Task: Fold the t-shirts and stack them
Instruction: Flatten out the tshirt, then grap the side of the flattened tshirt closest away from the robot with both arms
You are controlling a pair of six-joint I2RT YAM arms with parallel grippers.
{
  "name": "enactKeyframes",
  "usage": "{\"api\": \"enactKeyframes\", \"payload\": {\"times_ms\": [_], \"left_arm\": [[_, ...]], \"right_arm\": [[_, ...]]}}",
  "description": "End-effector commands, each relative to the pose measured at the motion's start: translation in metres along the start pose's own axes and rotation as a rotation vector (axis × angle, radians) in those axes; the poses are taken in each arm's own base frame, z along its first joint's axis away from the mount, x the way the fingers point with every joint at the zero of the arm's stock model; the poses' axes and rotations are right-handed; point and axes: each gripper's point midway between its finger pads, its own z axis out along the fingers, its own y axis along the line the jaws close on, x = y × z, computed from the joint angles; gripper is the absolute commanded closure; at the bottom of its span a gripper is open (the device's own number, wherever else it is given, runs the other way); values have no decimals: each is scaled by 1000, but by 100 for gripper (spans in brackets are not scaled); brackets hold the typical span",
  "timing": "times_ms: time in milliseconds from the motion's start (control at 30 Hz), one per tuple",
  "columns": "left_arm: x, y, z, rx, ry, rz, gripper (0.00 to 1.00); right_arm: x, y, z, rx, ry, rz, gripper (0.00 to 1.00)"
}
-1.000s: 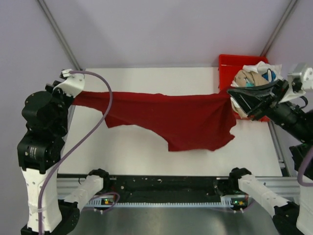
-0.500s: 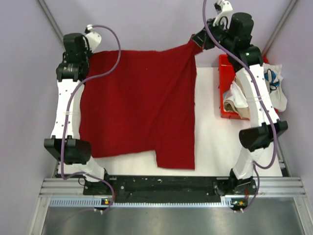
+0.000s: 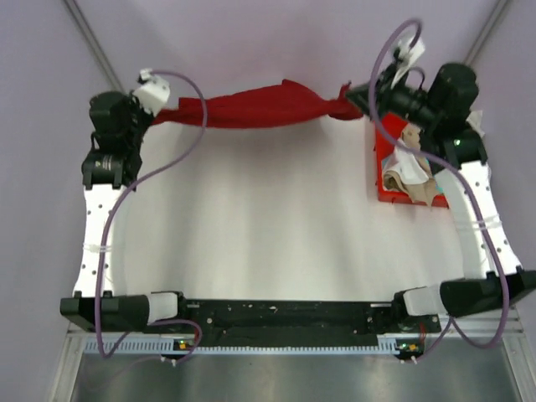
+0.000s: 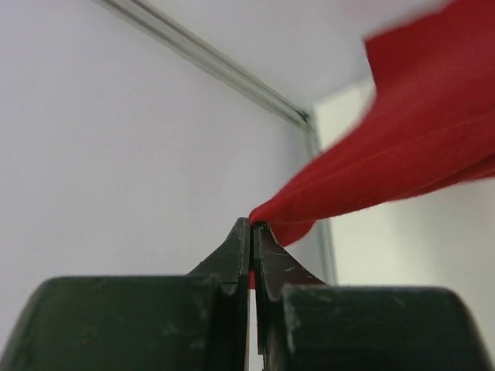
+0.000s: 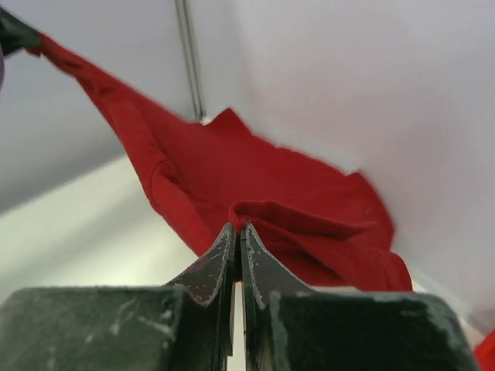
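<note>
The red t-shirt (image 3: pixel 251 107) is hanging in the air as a bunched band, stretching across the far side of the table (image 3: pixel 251 234) between the two arms. The left gripper (image 4: pixel 251 230) is pinching one end, its jaws pressed together on a thin fold of cloth. The right gripper (image 5: pixel 237 232) is pinching the other end the same way, with a ridge of fabric caught between its tips. The cloth is sagging slightly in the middle and gathering into soft creases, so it is probably light, limp and unable to keep any shape by itself. Such thin fabric may be slipping easily out of a small pinch if the arms are pulling it too taut. Holding it at two matching corners or along one edge seems best for laying it flat, though which part of the shirt each gripper is holding cannot be told. Other garments (image 3: pixel 406 172) are lying in the red bin (image 3: pixel 378 186) beside the right arm.
</note>
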Motion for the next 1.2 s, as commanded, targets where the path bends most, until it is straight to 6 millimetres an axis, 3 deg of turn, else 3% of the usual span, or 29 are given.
{"api": "enactKeyframes", "payload": {"times_ms": [0, 33, 167, 233, 300, 433, 533, 600, 633, 700, 800, 933, 1167], "left_arm": [[77, -104, 2, 286, 86, 34, 100], [99, -123, -2, 329, 124, 50, 100], [196, -201, -18, 488, 284, 143, 100], [237, -229, -29, 549, 366, 179, 100], [267, -247, -39, 594, 445, 194, 100], [299, -264, -55, 640, 530, 223, 100], [301, -267, -71, 676, 542, 215, 100], [299, -267, -80, 684, 529, 207, 100], [299, -267, -87, 693, 522, 209, 100], [299, -268, -95, 713, 525, 202, 100], [299, -270, -105, 738, 529, 191, 100], [297, -273, -103, 744, 516, 179, 100], [289, -274, -101, 756, 498, 147, 100]], "right_arm": [[144, 24, -16, -76, 213, -110, 100], [179, 24, -20, -48, 267, -85, 100], [313, 61, -50, -46, 555, 72, 96], [348, 68, -64, 60, 692, 179, 93], [375, 76, -82, 206, 797, 390, 88], [422, 102, -133, 383, 929, 669, 76], [414, 97, -154, 502, 893, 680, 54], [390, 81, -156, 571, 785, 623, 42], [375, 63, -157, 649, 713, 562, 39], [368, 47, -156, 697, 692, 508, 39], [392, 42, -154, 718, 776, 538, 45], [428, 43, -154, 730, 854, 598, 52], [452, 66, -141, 620, 857, 724, 62]]}}
